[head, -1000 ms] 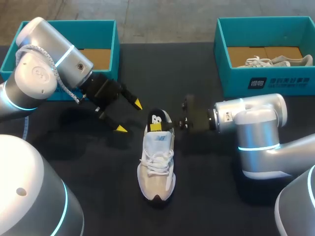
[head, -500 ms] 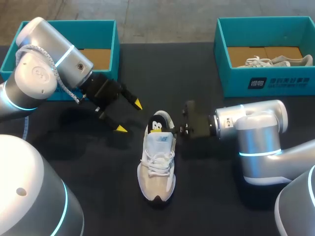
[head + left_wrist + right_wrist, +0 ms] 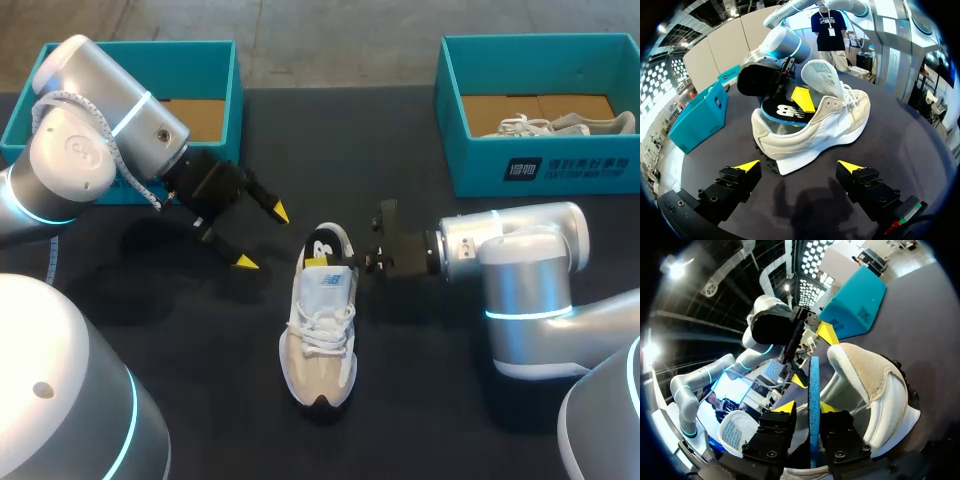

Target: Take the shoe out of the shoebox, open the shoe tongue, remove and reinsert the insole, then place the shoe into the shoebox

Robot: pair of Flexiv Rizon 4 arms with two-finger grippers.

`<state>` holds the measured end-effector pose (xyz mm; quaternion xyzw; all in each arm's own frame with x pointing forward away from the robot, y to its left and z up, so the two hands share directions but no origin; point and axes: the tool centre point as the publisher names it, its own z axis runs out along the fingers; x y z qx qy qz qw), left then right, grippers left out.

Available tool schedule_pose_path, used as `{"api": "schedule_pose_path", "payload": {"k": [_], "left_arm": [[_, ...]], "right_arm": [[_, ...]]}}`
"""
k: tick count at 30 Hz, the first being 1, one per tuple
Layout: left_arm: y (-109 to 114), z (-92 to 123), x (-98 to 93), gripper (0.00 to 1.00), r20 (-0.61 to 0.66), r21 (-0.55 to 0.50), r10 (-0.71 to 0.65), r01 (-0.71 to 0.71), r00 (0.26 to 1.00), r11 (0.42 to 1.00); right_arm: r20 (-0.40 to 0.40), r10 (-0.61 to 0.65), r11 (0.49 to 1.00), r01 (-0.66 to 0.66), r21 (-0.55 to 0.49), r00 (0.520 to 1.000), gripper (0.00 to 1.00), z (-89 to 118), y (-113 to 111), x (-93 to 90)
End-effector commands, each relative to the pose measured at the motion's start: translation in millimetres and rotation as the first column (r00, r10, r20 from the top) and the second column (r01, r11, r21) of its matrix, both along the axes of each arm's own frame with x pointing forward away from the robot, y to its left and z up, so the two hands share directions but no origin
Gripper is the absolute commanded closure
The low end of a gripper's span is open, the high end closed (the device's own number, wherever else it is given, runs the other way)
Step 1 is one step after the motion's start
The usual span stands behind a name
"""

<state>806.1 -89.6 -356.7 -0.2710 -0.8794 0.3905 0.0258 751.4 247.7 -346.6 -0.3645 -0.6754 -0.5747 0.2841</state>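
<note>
The insole stands between the part-open fingers of the right gripper [image 3: 807,407], tilted up out of the heel of the shoe [image 3: 320,335]. The shoe lies mid-table [image 3: 430,400], toe toward the robot. The left gripper [image 3: 262,237] hangs wide open and empty beside the heel.

The shoe [image 3: 320,325] lies in the middle of the table [image 3: 430,420], toe toward the robot, heel toward the far edge. The insole [image 3: 320,250] stands partly out of the heel opening. The right pincer [image 3: 809,407] sits just right of the heel, and its two fingers stand part open on either side of the insole's edge. The left pincer [image 3: 263,238] hangs left of the heel, apart from the shoe, fingers spread, with the shoe ahead of it. The left box [image 3: 222,75] stands at the far left corner, behind the left arm. The right box [image 3: 540,165] stands at the far right, with a second shoe [image 3: 560,125] in it.
</note>
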Motion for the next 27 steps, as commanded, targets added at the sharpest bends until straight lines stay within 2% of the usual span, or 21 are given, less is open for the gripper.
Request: {"api": "schedule_pose_path", "payload": {"k": [1, 10, 12, 13, 14, 27], "left_arm": [[0, 0, -0.5, 0.00, 0.001, 0.003, 0.000, 0.000, 1.000, 1.000], [0, 0, -0.5, 0.00, 0.001, 0.003, 0.000, 0.000, 1.000, 1.000], [0, 0, -0.5, 0.00, 0.001, 0.003, 0.000, 0.000, 1.000, 1.000], [0, 0, -0.5, 0.00, 0.001, 0.003, 0.000, 0.000, 1.000, 1.000], [0, 0, -0.5, 0.00, 0.001, 0.003, 0.000, 0.000, 1.000, 1.000], [0, 0, -0.5, 0.00, 0.001, 0.003, 0.000, 0.000, 1.000, 1.000]], "right_arm": [[0.001, 0.005, 1.000, -0.005, -0.013, 1.000, 0.73, 4, 0, 4.4], [0.012, 0.010, 1.000, -0.010, -0.021, 1.000, 0.73, 7, 1, 11.8], [0.012, 0.011, 1.000, -0.010, -0.022, 1.000, 0.78, 6, 0, 14.0], [0.011, 0.011, 1.000, -0.011, -0.022, 1.000, 0.85, 6, 0, 15.0], [0.010, 0.011, 1.000, -0.011, -0.022, 1.000, 1.00, 6, 0, 15.7], [-0.034, 0.010, 1.000, -0.010, -0.010, 0.999, 1.00, -6, 0, 12.8]]}}
